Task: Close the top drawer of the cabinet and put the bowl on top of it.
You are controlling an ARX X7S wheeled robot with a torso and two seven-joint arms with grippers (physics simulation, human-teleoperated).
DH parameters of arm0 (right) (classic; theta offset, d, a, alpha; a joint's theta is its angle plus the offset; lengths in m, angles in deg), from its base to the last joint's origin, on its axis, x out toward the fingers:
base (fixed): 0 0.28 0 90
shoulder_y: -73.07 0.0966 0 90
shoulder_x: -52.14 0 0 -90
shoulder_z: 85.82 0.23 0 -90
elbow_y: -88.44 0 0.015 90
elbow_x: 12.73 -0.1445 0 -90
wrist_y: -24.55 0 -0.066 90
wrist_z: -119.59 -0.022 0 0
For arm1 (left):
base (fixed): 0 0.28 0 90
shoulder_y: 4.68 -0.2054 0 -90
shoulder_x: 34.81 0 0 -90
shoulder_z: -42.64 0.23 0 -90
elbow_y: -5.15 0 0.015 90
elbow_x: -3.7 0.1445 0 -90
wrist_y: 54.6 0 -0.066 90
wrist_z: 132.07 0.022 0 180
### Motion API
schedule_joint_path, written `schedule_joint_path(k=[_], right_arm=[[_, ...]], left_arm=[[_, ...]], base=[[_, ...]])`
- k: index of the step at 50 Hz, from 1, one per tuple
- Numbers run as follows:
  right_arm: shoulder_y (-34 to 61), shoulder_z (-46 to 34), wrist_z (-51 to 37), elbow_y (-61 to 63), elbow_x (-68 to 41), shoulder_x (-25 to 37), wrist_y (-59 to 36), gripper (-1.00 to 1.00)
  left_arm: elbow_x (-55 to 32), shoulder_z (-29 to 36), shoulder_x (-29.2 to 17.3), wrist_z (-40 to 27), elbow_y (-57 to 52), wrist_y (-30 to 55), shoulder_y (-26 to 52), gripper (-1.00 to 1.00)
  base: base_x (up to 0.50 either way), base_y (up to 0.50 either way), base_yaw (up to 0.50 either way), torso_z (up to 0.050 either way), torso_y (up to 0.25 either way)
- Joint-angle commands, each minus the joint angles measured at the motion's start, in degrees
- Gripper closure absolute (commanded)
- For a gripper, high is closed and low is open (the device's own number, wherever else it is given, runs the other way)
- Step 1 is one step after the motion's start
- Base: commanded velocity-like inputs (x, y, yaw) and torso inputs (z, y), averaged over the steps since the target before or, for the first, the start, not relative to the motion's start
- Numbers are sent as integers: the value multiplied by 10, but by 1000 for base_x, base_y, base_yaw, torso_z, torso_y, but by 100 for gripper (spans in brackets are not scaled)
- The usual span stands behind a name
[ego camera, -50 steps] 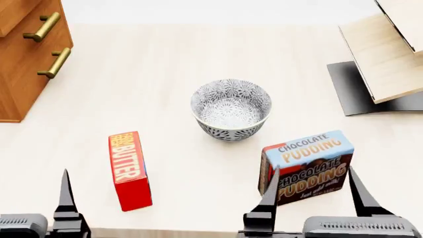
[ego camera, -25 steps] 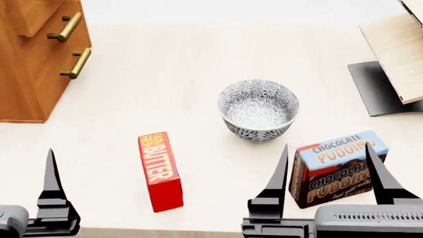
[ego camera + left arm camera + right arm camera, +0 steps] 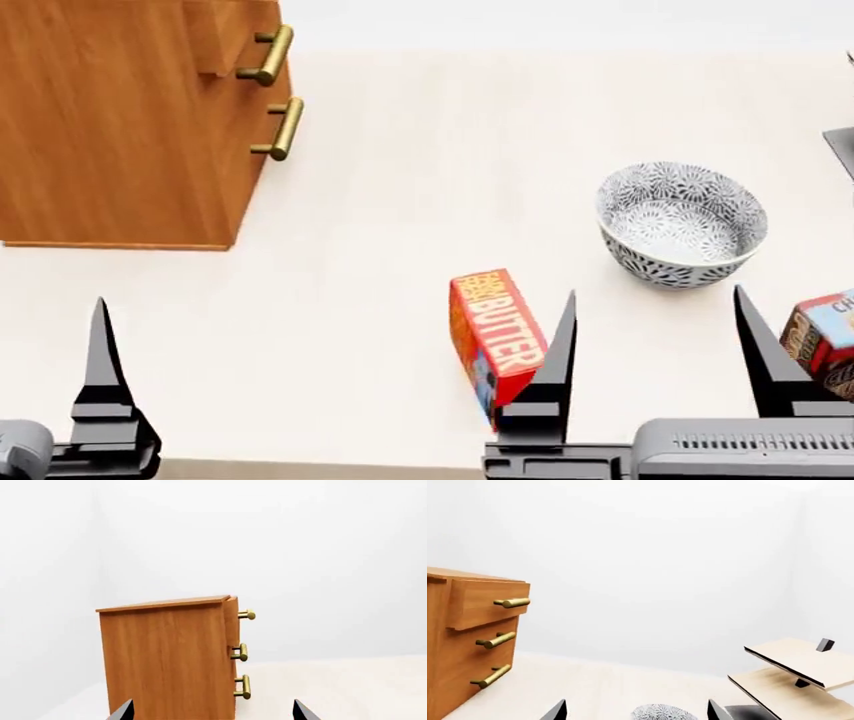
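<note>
From the head view, the cabinet [image 3: 127, 120] stands at the far left of the table [image 3: 387, 200]. Only the right wrist view shows the top drawer [image 3: 486, 602] pulled out past the two below it. The left gripper [image 3: 100, 400] shows both fingers at the near edge, spread wide apart. A red butter box [image 3: 497, 340] lies near the middle. The right gripper [image 3: 654, 345] hovers empty, fingers wide apart. Beyond it sits the bowl [image 3: 682, 224], upright, well apart from the cabinet. Pale slanted panels [image 3: 790, 672] appear only in the right wrist view.
</note>
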Motion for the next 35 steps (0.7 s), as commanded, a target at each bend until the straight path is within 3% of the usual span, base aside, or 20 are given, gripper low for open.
schedule_joint_path(k=[1,18,35], right_arm=[[-4,-3,-6,-1,-5,4,9,-100],[-6,-9,-14,-3,-14,12,14,-100],[-10,-13,-21,-7,-20,20,23,-100]], left_arm=[[-5,4,-6,-6,-8,3,-1,-100],[-12,8,-12,-16,-9,0,-4,-100],[-14,16,-19,-24,-8,-2,-2,-100]], base=[[0,309,0,0,0],[0,152,0,0,0],[0,479,0,0,0]])
